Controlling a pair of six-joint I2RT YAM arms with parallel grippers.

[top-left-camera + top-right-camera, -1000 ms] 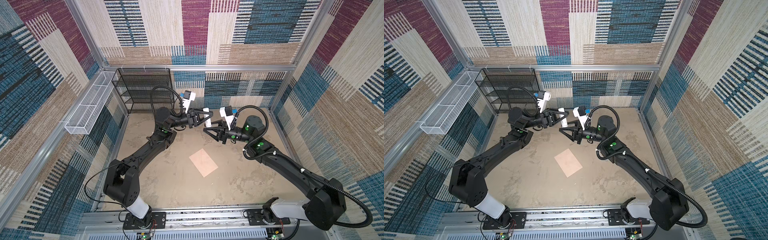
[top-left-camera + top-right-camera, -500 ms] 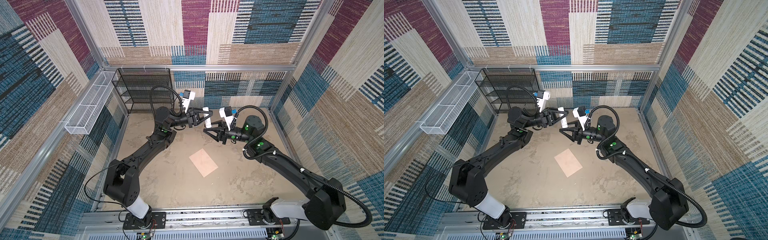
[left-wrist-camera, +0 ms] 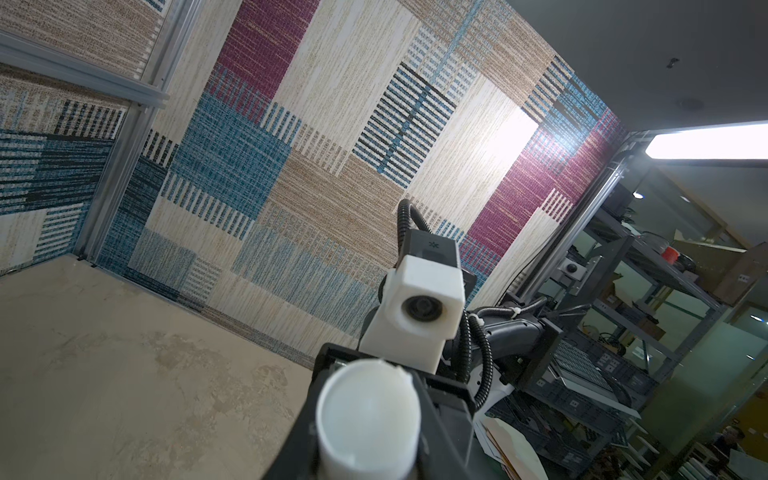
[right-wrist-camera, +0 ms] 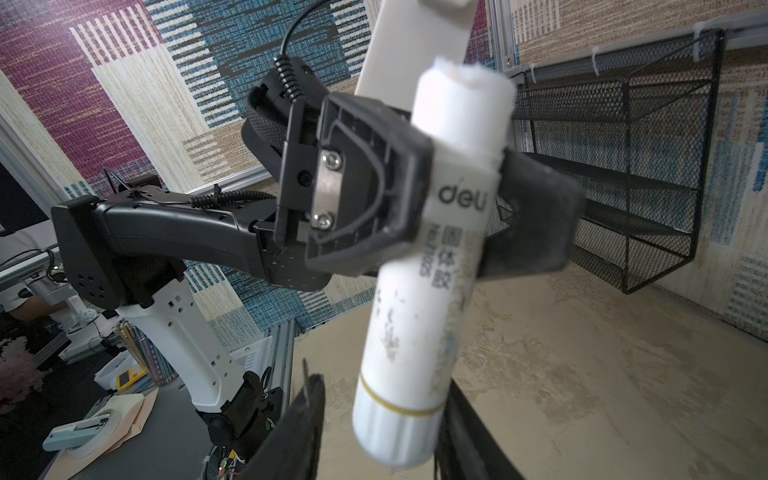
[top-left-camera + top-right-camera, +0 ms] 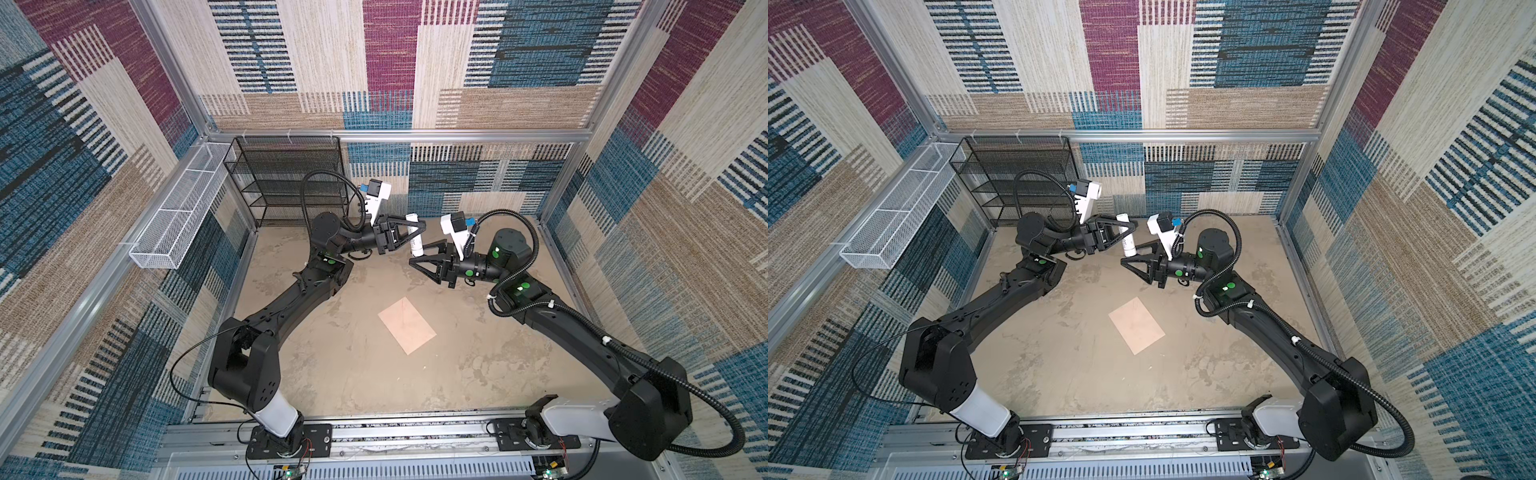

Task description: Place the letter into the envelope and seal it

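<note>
The peach envelope (image 5: 407,326) (image 5: 1136,325) lies flat mid-table with its flap down. The letter is hidden. Above the back of the table, my left gripper (image 5: 415,232) (image 5: 1128,230) (image 3: 368,424) is shut on a white glue stick (image 5: 415,243) (image 5: 1128,239) (image 4: 428,291), held near its upper part. My right gripper (image 5: 417,257) (image 5: 1128,255) (image 4: 384,428) stands open round the stick's ribbed lower end. In the right wrist view one finger (image 4: 307,419) stands clear of the stick, the other (image 4: 461,428) close beside it.
A black mesh shelf rack (image 5: 286,178) (image 4: 623,187) stands at the back left corner. A white wire basket (image 5: 178,216) hangs on the left wall. Patterned walls close in the table (image 5: 332,374) on three sides, with a metal rail along the front.
The right gripper's jaws have parted slightly round the glue stick's lower end. Both arms and the envelope stay where they were.
</note>
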